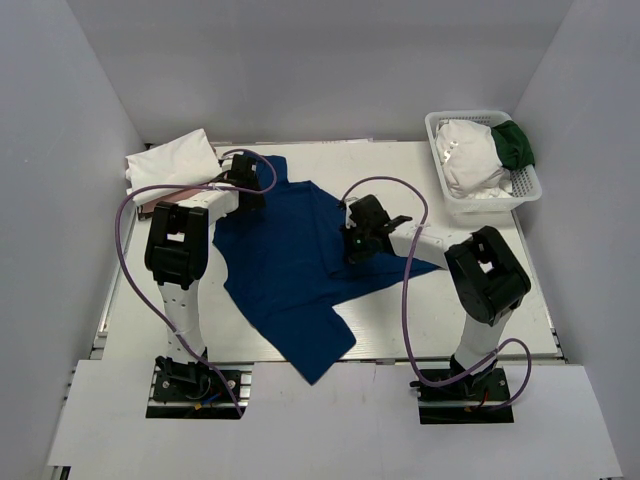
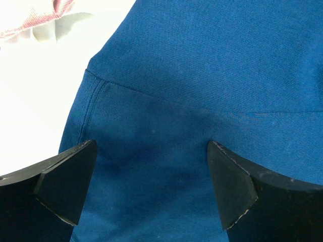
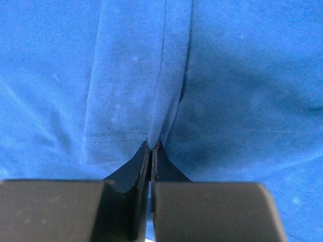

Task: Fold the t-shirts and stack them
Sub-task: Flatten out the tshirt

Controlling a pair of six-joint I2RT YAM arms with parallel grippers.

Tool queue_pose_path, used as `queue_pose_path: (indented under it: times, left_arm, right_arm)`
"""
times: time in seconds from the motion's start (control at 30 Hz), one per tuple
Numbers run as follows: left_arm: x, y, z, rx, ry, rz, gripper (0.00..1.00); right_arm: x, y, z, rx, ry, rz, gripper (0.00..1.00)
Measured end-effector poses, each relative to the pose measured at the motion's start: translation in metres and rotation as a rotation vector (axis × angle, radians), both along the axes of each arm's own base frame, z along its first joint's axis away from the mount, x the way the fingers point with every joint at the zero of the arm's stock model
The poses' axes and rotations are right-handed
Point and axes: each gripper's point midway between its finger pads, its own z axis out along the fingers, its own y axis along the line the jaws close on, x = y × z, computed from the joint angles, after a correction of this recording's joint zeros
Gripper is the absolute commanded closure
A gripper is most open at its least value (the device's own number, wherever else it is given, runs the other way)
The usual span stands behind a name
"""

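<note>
A royal-blue t-shirt lies spread across the middle of the table, one end hanging over the near edge. My left gripper hovers open over its far left part; in the left wrist view the blue cloth fills the space between the wide fingers. My right gripper is down on the shirt's right side, shut on a pinched ridge of blue cloth by a stitched hem. A folded white t-shirt lies at the far left. White and dark green shirts sit in the basket.
A white lattice basket stands at the far right corner of the table. White walls close in the left, back and right sides. A purple cable loops off each arm. A pinkish cloth edge shows at the top left of the left wrist view.
</note>
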Motion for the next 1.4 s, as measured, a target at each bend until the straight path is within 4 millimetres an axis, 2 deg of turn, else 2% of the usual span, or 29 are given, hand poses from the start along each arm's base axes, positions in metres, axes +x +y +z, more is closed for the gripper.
queue_pose_path:
  times: [0.13, 0.2, 0.27, 0.37, 0.47, 0.57, 0.67, 0.7, 0.73, 0.77, 0.8, 0.87, 0.93, 1.03, 1.13, 1.17, 1.3, 1.4]
  left_arm:
    - [0.000, 0.000, 0.000, 0.000, 0.000, 0.000, 0.00]
    - [0.000, 0.000, 0.000, 0.000, 0.000, 0.000, 0.00]
    - [0.000, 0.000, 0.000, 0.000, 0.000, 0.000, 0.00]
    - [0.001, 0.000, 0.001, 0.003, 0.002, -0.004, 0.00]
    - [0.003, 0.000, 0.002, 0.012, 0.010, -0.012, 0.00]
    - [0.005, 0.001, 0.003, 0.025, 0.017, -0.020, 0.00]
    - [0.011, 0.002, 0.004, 0.040, 0.019, -0.027, 0.00]
    - [0.015, 0.001, 0.004, 0.043, 0.017, -0.030, 0.00]
    - [0.019, 0.001, 0.004, 0.047, 0.013, -0.033, 0.00]
    - [0.022, 0.000, 0.004, 0.048, 0.008, -0.035, 0.00]
    - [0.025, 0.000, 0.005, 0.051, 0.006, -0.038, 0.00]
    - [0.030, -0.003, 0.005, 0.057, 0.003, -0.050, 0.00]
    - [0.033, -0.004, 0.006, 0.065, 0.001, -0.060, 0.00]
    - [0.036, -0.006, 0.009, 0.065, -0.005, -0.076, 0.00]
    - [0.044, -0.010, 0.012, 0.060, -0.018, -0.096, 0.00]
    - [0.050, -0.011, 0.011, 0.059, -0.022, -0.100, 0.00]
    - [0.073, -0.018, 0.010, 0.057, -0.046, -0.114, 0.00]
    - [0.078, -0.019, 0.007, 0.061, -0.042, -0.123, 0.00]
  right_arm:
    - [0.010, -0.009, 0.001, -0.034, -0.025, -0.057, 1.00]
    - [0.022, -0.022, 0.005, -0.094, -0.055, -0.117, 1.00]
    - [0.053, -0.029, 0.029, -0.104, -0.131, -0.183, 1.00]
    - [0.119, -0.045, 0.076, -0.136, -0.303, -0.295, 1.00]
    - [0.184, -0.079, 0.115, -0.243, -0.497, -0.413, 1.00]
    - [0.238, -0.116, 0.125, -0.397, -0.612, -0.499, 1.00]
    - [0.283, -0.153, 0.108, -0.583, -0.668, -0.541, 1.00]
    - [0.295, -0.163, 0.100, -0.646, -0.685, -0.546, 0.93]
    - [0.306, -0.174, 0.091, -0.707, -0.708, -0.553, 0.77]
    - [0.314, -0.185, 0.083, -0.770, -0.725, -0.555, 0.44]
    - [0.321, -0.196, 0.077, -0.837, -0.757, -0.561, 0.31]
    - [0.329, -0.211, 0.069, -0.962, -0.805, -0.548, 0.21]
    - [0.328, -0.215, 0.066, -1.026, -0.822, -0.525, 0.20]
    - [0.328, -0.203, 0.069, -0.987, -0.827, -0.509, 0.18]
    - [0.325, -0.177, 0.077, -0.815, -0.792, -0.454, 0.17]
    - [0.323, -0.166, 0.082, -0.736, -0.780, -0.435, 0.12]
    - [0.293, -0.128, 0.112, -0.416, -0.704, -0.400, 0.11]
    - [0.272, -0.112, 0.126, -0.215, -0.618, -0.438, 0.10]
